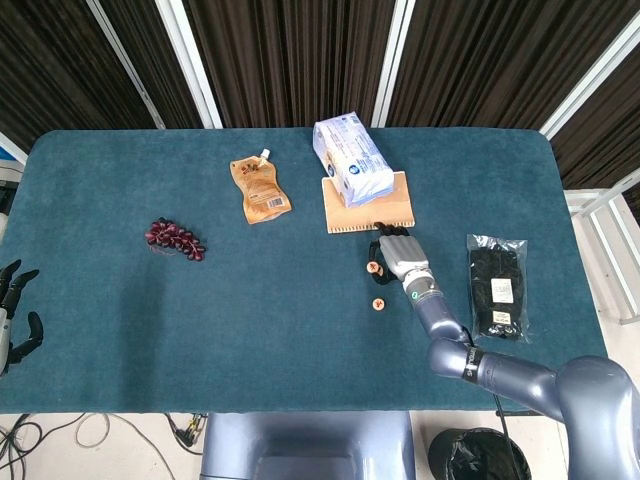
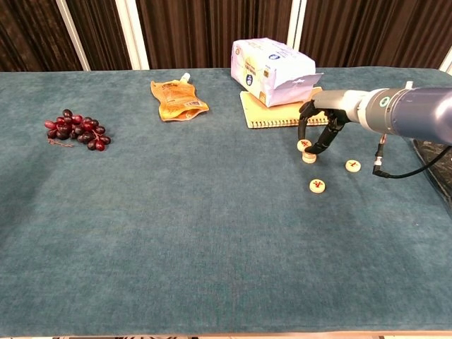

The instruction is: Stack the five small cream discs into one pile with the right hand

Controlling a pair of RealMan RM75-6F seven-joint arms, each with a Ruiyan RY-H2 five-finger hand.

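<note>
Near the notebook's front edge, the right hand pinches one small cream disc just above another disc, two more lying nearby; these light, rigid, smooth pieces probably suit a fingertip pinch across the rim.

Grapes, orange pouch, white packet on a notebook, perhaps bagged gloves.

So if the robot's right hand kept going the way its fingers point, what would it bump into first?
Probably the cream disc on the table just under the right hand, whose fingers point down holding another disc; depth is hard to judge.
</note>
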